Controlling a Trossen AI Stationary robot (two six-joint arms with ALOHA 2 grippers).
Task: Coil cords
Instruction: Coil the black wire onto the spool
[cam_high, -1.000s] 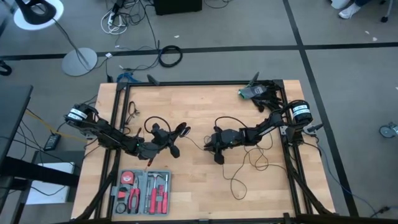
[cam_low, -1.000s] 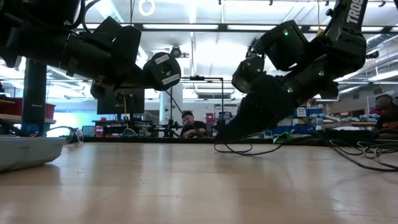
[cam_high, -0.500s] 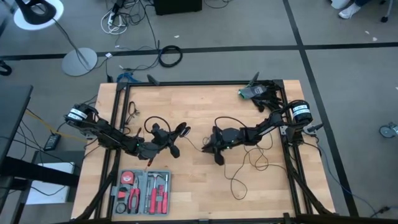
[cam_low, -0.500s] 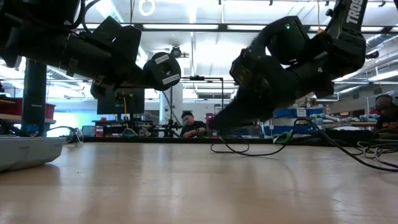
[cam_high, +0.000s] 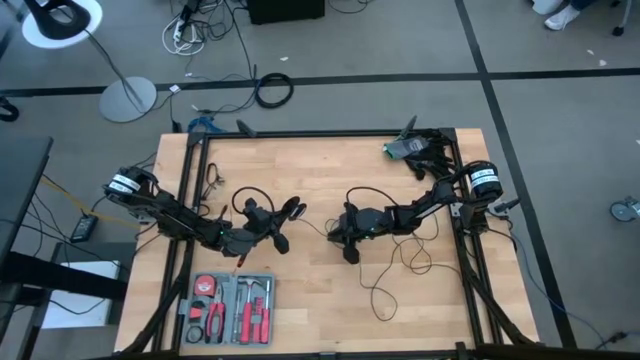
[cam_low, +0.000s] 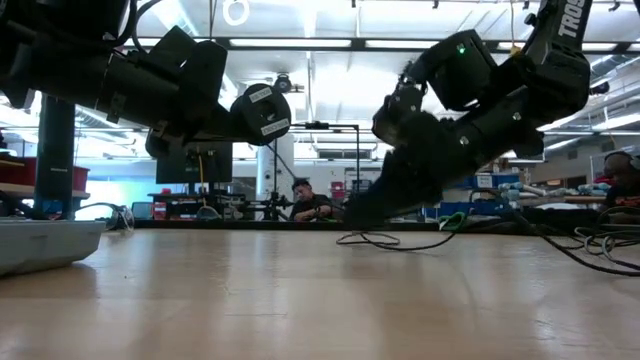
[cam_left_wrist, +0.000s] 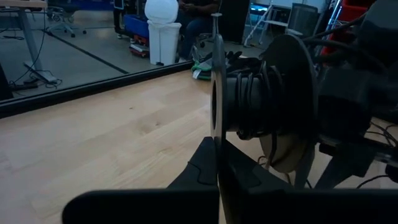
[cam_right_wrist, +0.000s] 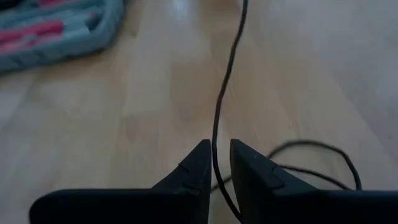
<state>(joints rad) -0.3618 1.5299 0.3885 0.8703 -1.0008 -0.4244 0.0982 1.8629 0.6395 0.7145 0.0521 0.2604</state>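
Note:
The cord is thin and black, with one end wound on a small round black puck (cam_high: 295, 209). My left gripper (cam_high: 283, 215) is shut on the puck and holds it above the middle of the table. The cord (cam_right_wrist: 227, 74) runs from the puck to my right gripper (cam_high: 335, 230), which is part open around it close above the wood. Beyond that gripper the cord lies in loose loops (cam_high: 385, 285) on the table toward the right and near edges. My left gripper pinches the rim of the puck's thin outer disc (cam_left_wrist: 216, 134) between its two fingers, coming nearly level from the table's left. The puck (cam_low: 262, 112) stands on edge, clear of the table, with cord turns around its hub (cam_left_wrist: 252, 93). My right gripper has one strand of the cord (cam_right_wrist: 214, 149) between its two fingers, which slant down toward the table's left. The strand runs on ahead along the fingers, nearly straight. Behind them it trails slack on the wood (cam_right_wrist: 311, 149).
A grey tool tray (cam_high: 228, 308) with red-handled tools sits at the near left. A green and black object (cam_high: 405, 148) lies at the far right corner. A small cable loop (cam_high: 212, 180) lies at the left rail. Bare wood lies between the grippers and the far edge.
In the low view my right gripper tipped up and rolled a little, then came back down, keeping its place and the cord. The slack cord on the table behind it has shifted slightly. The puck has kept still.

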